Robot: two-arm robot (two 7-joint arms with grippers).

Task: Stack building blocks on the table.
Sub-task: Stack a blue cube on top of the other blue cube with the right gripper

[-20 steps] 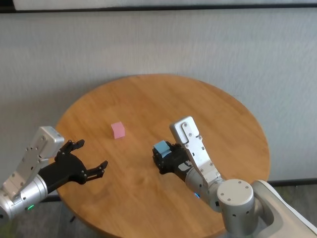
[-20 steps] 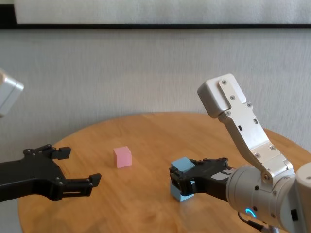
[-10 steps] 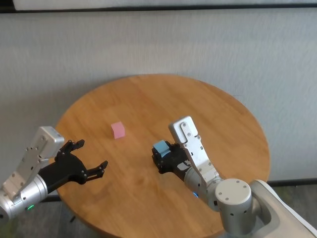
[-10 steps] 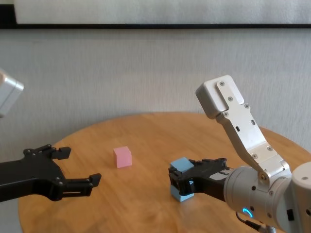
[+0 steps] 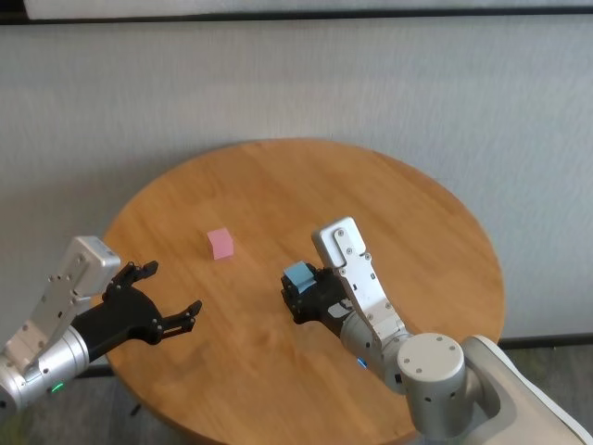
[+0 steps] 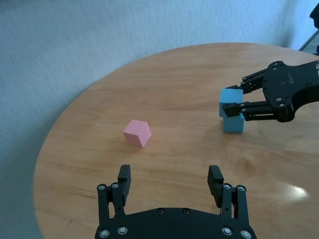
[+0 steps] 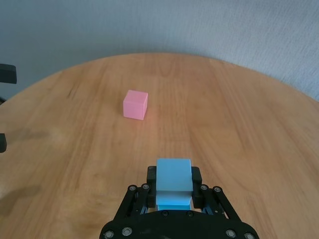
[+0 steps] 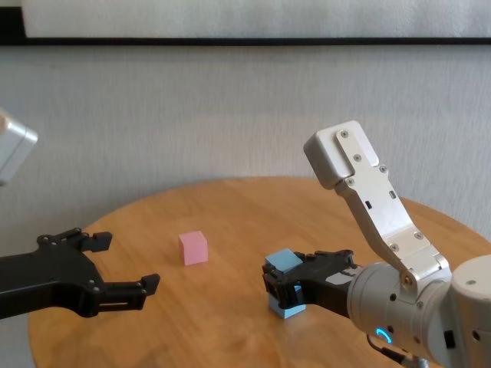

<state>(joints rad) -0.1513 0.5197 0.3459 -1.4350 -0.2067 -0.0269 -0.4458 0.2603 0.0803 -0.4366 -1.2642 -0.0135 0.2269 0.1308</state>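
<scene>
Round honey-brown wooden table top [image 5: 389,213]: smooth, visible grain, low sheen with a faint glare patch. Small pink cube [image 5: 220,243] and two light blue cubes [image 6: 232,108]: matt, uniform faces. Black gripper fingers [image 6: 214,180]: matt plastic look. Silver-grey arm housings [image 8: 368,195]: smooth, satin.

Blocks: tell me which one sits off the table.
The upper light blue block, resting on the lower light blue block between the right gripper fingers. The pink block lies alone on the table.
</scene>
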